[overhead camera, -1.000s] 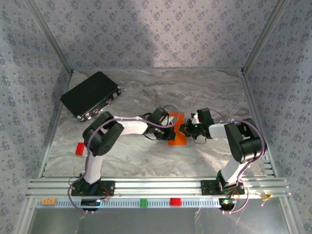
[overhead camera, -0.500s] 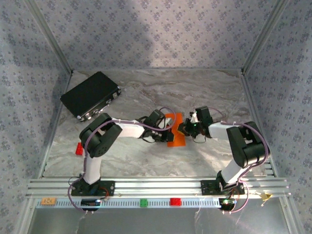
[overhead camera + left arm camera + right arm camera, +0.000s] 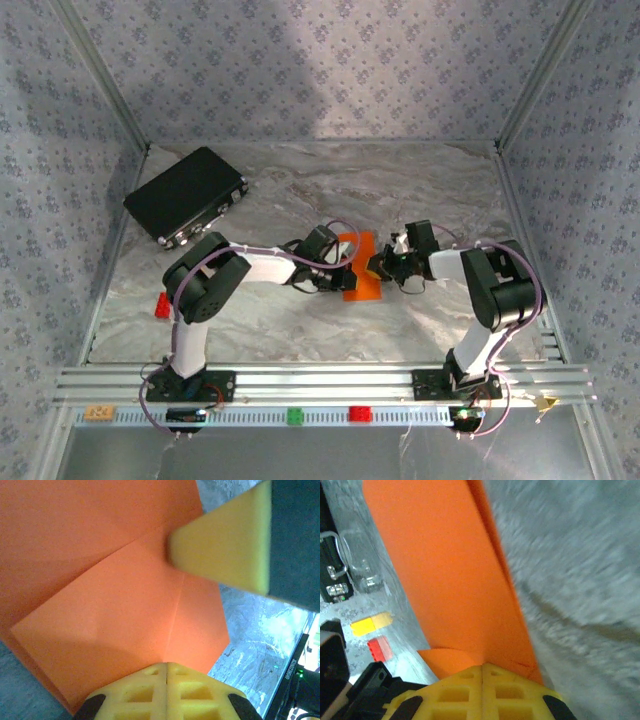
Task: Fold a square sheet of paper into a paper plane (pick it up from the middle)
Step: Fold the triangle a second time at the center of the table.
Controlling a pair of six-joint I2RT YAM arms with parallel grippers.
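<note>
Orange paper, one sheet [image 3: 358,272], partly folded. It lies flat on the marble-patterned table [image 3: 430,180] at the centre of the top view, standing taller than wide in the frame. In the left wrist view it shows a slanting flap edge and a straight crease, with a blunt point toward the right of the frame. In the right wrist view it is a long folded strip from upper left to bottom centre.

Left gripper [image 3: 338,262]: at the paper's left edge, yellow pads [image 3: 145,682] pressed together over the sheet.

Right gripper [image 3: 376,268]: at the paper's right edge, pads [image 3: 460,692] closed flush. Whether paper is nipped between them cannot be told.

Black case [image 3: 187,195]: upper left of the table, well apart from the paper.

Small red block [image 3: 162,304]: left side of the table, beside the left arm.

Green block [image 3: 294,415] and red block [image 3: 359,413]: on the rail at the bottom of the frame.
</note>
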